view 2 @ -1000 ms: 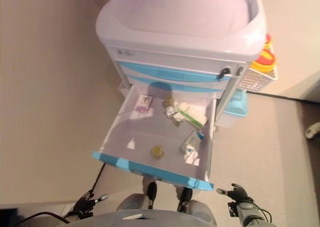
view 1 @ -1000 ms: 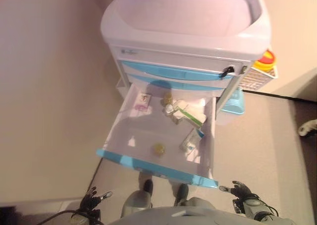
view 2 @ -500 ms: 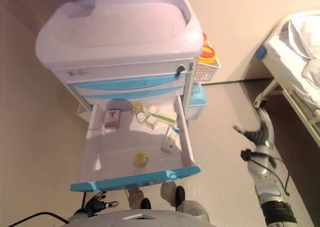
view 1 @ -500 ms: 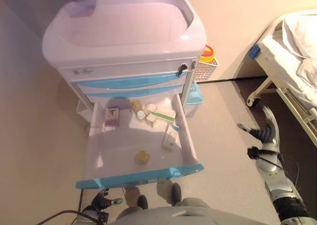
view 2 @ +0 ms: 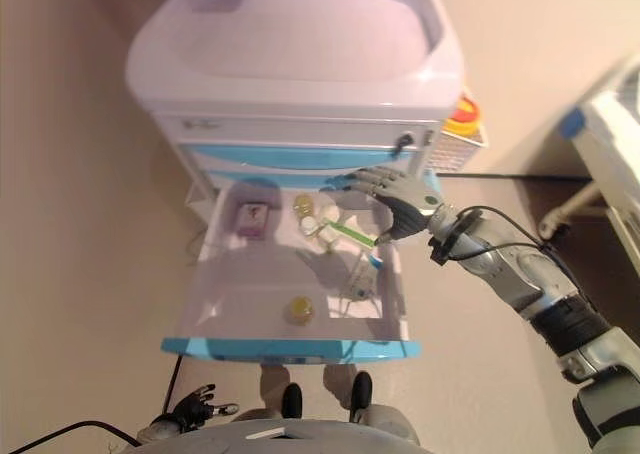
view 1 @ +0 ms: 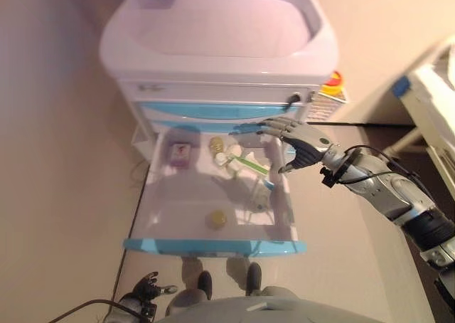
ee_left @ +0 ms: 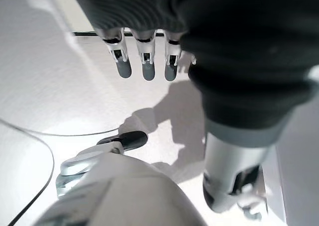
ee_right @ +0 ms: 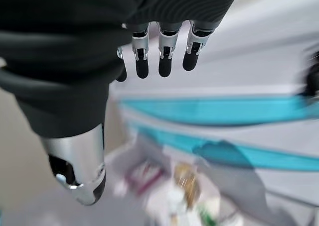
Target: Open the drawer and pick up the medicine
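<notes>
The cart's lowest drawer (view 1: pixel 213 246) stands pulled open, white inside with a blue front. In it lie a pink-labelled box (view 1: pixel 180 154), a small amber bottle (view 1: pixel 216 144), white boxes with a green stripe (view 1: pixel 245 163), a white-and-blue box (view 1: pixel 260 195) and a round yellow item (view 1: pixel 216 218). My right hand (view 1: pixel 297 141) is open, fingers straight, hovering above the drawer's back right corner, over the striped boxes, holding nothing. In the right wrist view its fingers (ee_right: pixel 162 56) point at the blue drawer fronts. My left hand (view 1: pixel 144 292) hangs low by the floor, fingers relaxed.
The white cart (view 1: pixel 213 35) has a recessed top and closed blue drawers above the open one. A white basket with a yellow and red container (view 1: pixel 328 88) hangs on its right side. A bed frame (view 1: pixel 426 74) stands at the right.
The camera has shifted. My right hand has swung in from the floor area at the right to above the drawer's back right corner. The drawer's contents have not moved; the left hand has shifted and turned a little.
</notes>
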